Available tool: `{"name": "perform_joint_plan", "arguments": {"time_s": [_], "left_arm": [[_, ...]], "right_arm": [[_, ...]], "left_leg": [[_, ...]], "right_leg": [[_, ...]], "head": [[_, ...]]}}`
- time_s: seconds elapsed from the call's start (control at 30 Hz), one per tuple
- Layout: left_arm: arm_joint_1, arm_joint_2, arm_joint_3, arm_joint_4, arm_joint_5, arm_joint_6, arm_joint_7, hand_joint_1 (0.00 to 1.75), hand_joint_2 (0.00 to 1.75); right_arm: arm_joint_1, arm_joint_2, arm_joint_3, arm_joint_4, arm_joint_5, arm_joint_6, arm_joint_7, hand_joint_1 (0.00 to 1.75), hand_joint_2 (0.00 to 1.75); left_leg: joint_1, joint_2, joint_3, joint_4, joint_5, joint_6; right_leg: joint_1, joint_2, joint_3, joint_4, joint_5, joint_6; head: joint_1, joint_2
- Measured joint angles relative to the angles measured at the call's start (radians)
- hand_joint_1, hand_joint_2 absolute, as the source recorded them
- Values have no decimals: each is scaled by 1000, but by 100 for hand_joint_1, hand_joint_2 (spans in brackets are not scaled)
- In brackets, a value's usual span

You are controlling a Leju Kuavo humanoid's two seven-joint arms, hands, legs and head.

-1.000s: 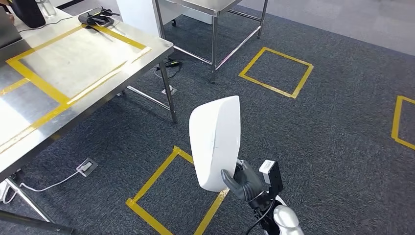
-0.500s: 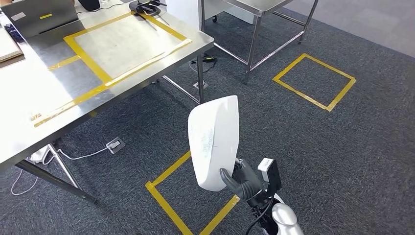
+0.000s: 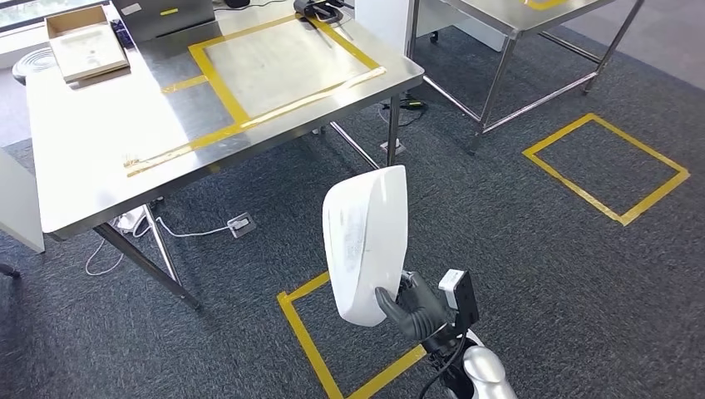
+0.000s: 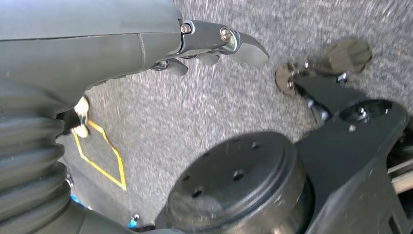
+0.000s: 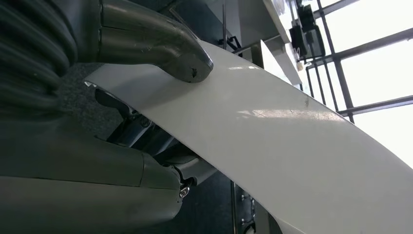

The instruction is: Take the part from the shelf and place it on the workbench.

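Grey carpet (image 3: 515, 249) below — right hand (image 3: 413, 310) gripping white part (image 3: 366, 241).

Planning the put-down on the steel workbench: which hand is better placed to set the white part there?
The right hand: it already grips the white part by its lower end, upright, facing the workbench. The left hand hangs over the carpet, holding nothing.
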Motion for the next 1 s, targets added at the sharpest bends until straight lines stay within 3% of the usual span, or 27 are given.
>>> {"name": "perform_joint_plan", "arguments": {"time_s": [0.03, 0.1, 0.17, 0.2, 0.23, 0.27, 0.33, 0.4, 0.47, 0.5, 0.57, 0.63, 0.67, 0.7, 0.73, 0.77, 0.8, 0.87, 0.9, 1.0], "left_arm": [[1, 0, 0, 0, 0, 0, 0, 0, 175], [-3, -1, 0, 0, 1, 0, -1, 0, 175], [-6, -1, 0, 0, 2, 0, 0, 0, 175], [-6, -1, 0, 0, 3, 0, 1, 0, 175], [-5, -1, 0, 0, 4, 0, 2, 0, 175], [-4, 0, 0, 0, 4, 0, 4, 0, 175], [-5, 0, 1, -1, 6, 0, 6, 0, 175], [-7, 0, 1, -1, 9, 0, 7, 0, 175], [-5, 1, 2, -2, 10, 0, 7, 0, 175], [-3, 0, 2, -1, 10, 0, 8, 0, 175], [-3, 0, 2, -1, 10, 0, 9, 0, 175], [-6, -1, 3, -1, 10, 0, 9, 0, 175], [-7, -1, 3, -2, 10, 0, 9, 0, 175], [-6, -1, 3, -1, 10, 0, 10, 0, 175], [-4, -2, 3, -1, 10, 0, 10, 0, 175], [-3, -2, 4, -1, 10, 0, 10, 0, 175], [-2, -3, 4, -1, 11, 0, 10, 0, 175], [-3, -3, 6, -1, 13, 0, 12, 0, 175], [-3, -3, 8, -1, 15, 0, 14, 0, 175], [-2, -1, 14, 0, 23, 0, 22, 0, 175]], "right_arm": [[-3, 2, 0, 0, 0, 1, 0, 175, 175], [-5, 5, 1, 1, 0, 2, 0, 175, 175], [-5, 5, 1, 4, 0, 2, 0, 175, 175], [-5, 4, 1, 7, 0, 2, 1, 175, 175], [-5, 4, 1, 8, 0, 3, 1, 175, 175], [-6, 4, 1, 9, 0, 3, 1, 175, 175], [-10, 5, 1, 10, 0, 4, 1, 175, 175], [-16, 6, 2, 12, 1, 6, 0, 175, 175], [-20, 8, 4, 14, 3, 8, -1, 175, 175], [-23, 9, 5, 15, 4, 8, -1, 175, 175], [-28, 10, 6, 17, 4, 10, -3, 175, 175], [-28, 8, 7, 22, -2, 15, -7, 175, 175], [-26, 8, 7, 25, -7, 20, -9, 175, 175], [-25, 7, 7, 28, -14, 26, -10, 175, 175], [-24, 7, 7, 30, -21, 32, -12, 175, 175], [-25, 7, 7, 31, -25, 35, -13, 175, 175], [-26, 7, 7, 32, -27, 36, -14, 175, 175], [-29, 8, 7, 32, -32, 36, -14, 175, 175], [-29, 9, 7, 32, -34, 34, -12, 175, 175], [-29, 11, 7, 33, -36, 28, -6, 175, 175]], "left_leg": [[-2, 27, -12, 20, -14, -2], [-9, 98, -59, 126, -78, 0], [-12, 126, -111, 254, -139, 2], [-13, 130, -117, 282, -146, 5], [-15, 133, -102, 269, -134, 8], [-18, 142, -68, 219, -110, 13], [-27, 185, 13, 85, -66, 29], [-35, 208, 47, 21, -50, 45], [-37, 186, 42, 17, -43, 55], [-34, 175, 41, 14, -39, 60], [-28, 154, 40, 6, -29, 71], [-26, 134, 32, 6, -23, 78], [-26, 124, 28, 8, -21, 79], [-26, 115, 26, 9, -20, 79], [-25, 106, 24, 11, -20, 78], [-25, 99, 24, 13, -20, 77], [-24, 93, 23, 15, -19, 74], [-26, 84, 20, 18, -18, 63], [-29, 82, 17, 19, -19, 58], [-30, 83, 14, 16, -16, 66]], "right_leg": [[0, -13, 0, -4, 4, -9], [5, -43, -3, -9, 9, -22], [15, -75, -7, -8, 10, -29], [19, -91, -9, -7, 10, -30], [22, -106, -10, -5, 9, -31], [24, -119, -10, -4, 9, -31], [30, -144, -10, 2, 6, -29], [35, -166, -10, 5, 4, -22], [35, -184, -9, 2, 4, -12], [33, -176, -10, 6, -1, -5], [28, -119, -30, 58, -39, 9], [22, -60, -82, 183, -103, 18], [21, -50, -109, 243, -125, 20], [20, -48, -125, 275, -130, 20], [18, -48, -122, 267, -114, 20], [17, -47, -101, 221, -82, 20], [15, -44, -68, 152, -47, 18], [15, -32, -16, 35, -7, 14], [15, -27, -7, 8, -3, 12], [16, -26, -9, -1, 0, 7]], "head": [[-2, 0], [-6, 0], [-9, 0], [-9, 0], [-9, 0], [-9, 0], [-8, 0], [-7, 0], [-6, 0], [-6, 0], [-4, 0], [-2, 0], [-2, 0], [-2, 0], [-2, 0], [-2, 0], [-2, 0], [-2, 0], [-2, 0], [-3, 0]]}}
